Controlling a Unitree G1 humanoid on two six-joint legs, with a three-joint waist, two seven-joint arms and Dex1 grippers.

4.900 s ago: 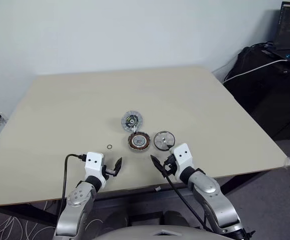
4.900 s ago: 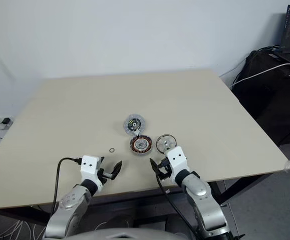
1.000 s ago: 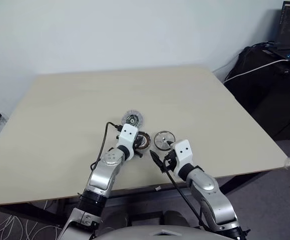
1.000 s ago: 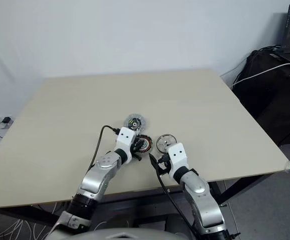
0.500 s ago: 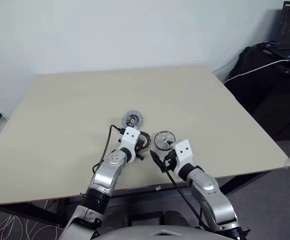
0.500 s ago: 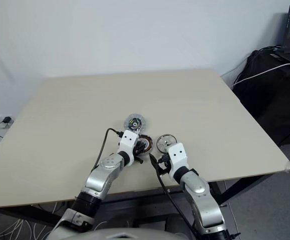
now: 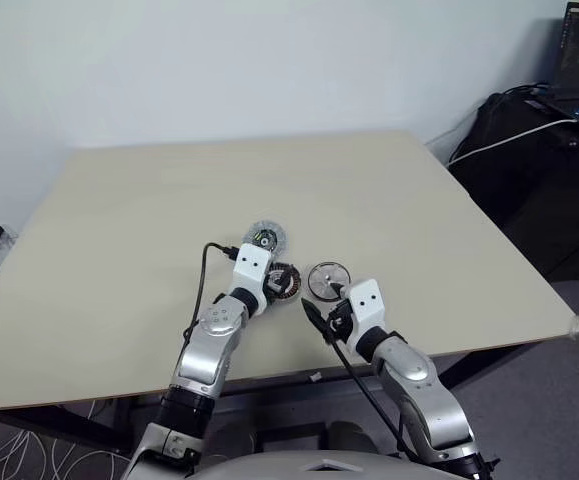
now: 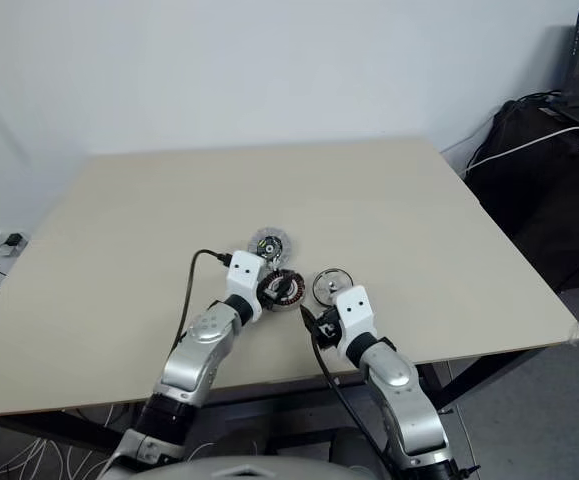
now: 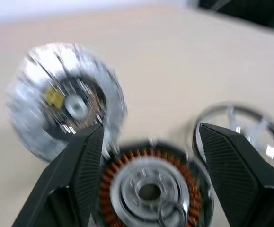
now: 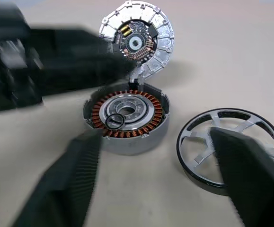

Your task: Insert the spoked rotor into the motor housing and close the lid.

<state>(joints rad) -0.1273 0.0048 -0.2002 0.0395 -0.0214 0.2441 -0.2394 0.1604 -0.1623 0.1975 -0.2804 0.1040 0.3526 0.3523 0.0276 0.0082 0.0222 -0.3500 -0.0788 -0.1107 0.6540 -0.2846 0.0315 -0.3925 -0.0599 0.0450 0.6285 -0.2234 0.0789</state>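
Ring (image 10: 114, 122) atop motor housing (image 10: 127, 118)

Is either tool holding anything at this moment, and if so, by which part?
Nothing is held. The left tool stands open over the motor housing; the right tool is open too.

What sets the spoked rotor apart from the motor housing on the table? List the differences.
The spoked rotor is a flat open ring with thin spokes and the table showing through; the motor housing is a deeper cup packed with copper windings. The rotor is dark-rimmed and lies alone; the housing is grey, with a small black ring lying on its centre. Both are round and lie flat on the table.
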